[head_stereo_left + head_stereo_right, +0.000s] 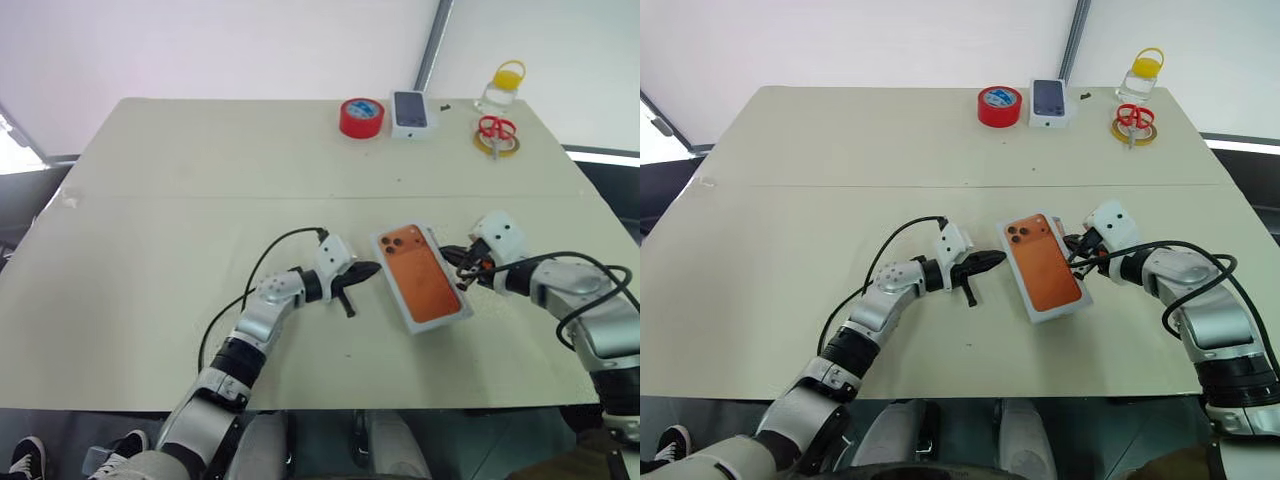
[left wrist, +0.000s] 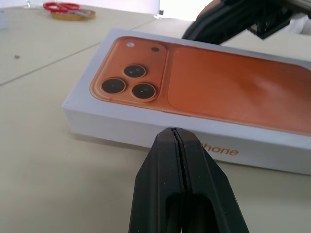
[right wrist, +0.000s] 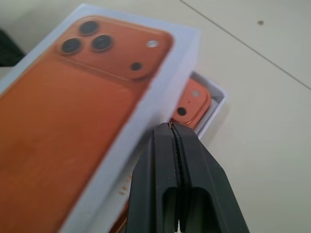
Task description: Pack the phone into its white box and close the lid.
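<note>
– Status of hands?
– My left hand [image 2: 177,138] and right hand [image 3: 171,128] are both pinched together, holding nothing.
– Location of phone?
– The phone [image 3: 192,107] lies in the white box [image 3: 214,104] on the bench [image 1: 200,200], with the lid [image 1: 422,272] askew over it.

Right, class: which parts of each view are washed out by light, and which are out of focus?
Left eye view: the backdrop behind the table is blown out white. Left wrist view: the scissors at the far edge are soft, the lid sharp. Right wrist view: the lid is slightly blurred.
</note>
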Motion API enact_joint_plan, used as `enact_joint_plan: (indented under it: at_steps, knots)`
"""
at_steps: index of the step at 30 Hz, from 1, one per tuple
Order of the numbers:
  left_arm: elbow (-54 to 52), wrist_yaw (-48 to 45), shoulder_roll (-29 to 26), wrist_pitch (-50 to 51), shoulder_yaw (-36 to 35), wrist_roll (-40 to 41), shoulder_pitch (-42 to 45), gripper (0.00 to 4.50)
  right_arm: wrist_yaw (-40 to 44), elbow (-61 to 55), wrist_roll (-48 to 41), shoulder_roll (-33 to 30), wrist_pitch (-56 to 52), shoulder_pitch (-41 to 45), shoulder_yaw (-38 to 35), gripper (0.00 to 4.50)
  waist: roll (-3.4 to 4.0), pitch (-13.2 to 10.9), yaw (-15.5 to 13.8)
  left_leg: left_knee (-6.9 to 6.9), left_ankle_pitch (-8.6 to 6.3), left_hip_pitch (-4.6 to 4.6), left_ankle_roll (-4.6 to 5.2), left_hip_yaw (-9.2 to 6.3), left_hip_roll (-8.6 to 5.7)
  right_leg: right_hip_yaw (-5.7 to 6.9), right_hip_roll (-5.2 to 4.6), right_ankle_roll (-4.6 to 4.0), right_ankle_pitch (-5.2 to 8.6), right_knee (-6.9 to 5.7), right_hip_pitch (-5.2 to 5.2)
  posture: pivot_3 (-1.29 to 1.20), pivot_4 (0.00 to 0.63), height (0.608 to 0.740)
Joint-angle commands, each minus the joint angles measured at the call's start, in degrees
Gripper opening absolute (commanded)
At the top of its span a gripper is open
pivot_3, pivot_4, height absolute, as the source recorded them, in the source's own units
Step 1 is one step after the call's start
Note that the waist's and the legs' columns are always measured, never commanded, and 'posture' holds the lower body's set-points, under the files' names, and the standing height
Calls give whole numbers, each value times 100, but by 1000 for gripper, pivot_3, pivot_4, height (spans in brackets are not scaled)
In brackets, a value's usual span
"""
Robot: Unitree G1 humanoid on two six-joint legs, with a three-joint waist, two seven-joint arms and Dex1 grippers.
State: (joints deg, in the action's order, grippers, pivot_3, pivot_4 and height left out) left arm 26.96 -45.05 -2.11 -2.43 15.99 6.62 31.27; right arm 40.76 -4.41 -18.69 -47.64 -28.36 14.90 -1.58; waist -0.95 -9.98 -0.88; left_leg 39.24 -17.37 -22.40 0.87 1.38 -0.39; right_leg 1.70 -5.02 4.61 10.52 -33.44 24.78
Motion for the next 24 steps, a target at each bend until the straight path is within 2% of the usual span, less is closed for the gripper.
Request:
enact_joint_plan:
  at_steps: [1, 12, 24]
  knots:
    - [82, 37, 144, -269, -26, -41, 147, 0, 28, -278, 22, 76, 9, -14, -120, 41, 0, 0, 5, 0, 0, 1, 0, 0, 0, 0, 0, 0, 0, 0, 0, 0, 150, 740]
    - [567, 103, 391, -500, -136, -116, 544, 0, -150, -121, 681, 296, 88, 275, 170, 41, 0, 0, 4, 0, 0, 2, 0, 0, 0, 1, 1, 0, 0, -2, 0, 0, 150, 740]
    - [1116, 125, 621, -601, -113, -301, 777, 0, -130, 93, 916, 361, 101, 301, 8, 41, 0, 0, -1, 0, 0, 2, 0, 0, -1, 1, 0, 10, -6, -1, -1, 0, 150, 740]
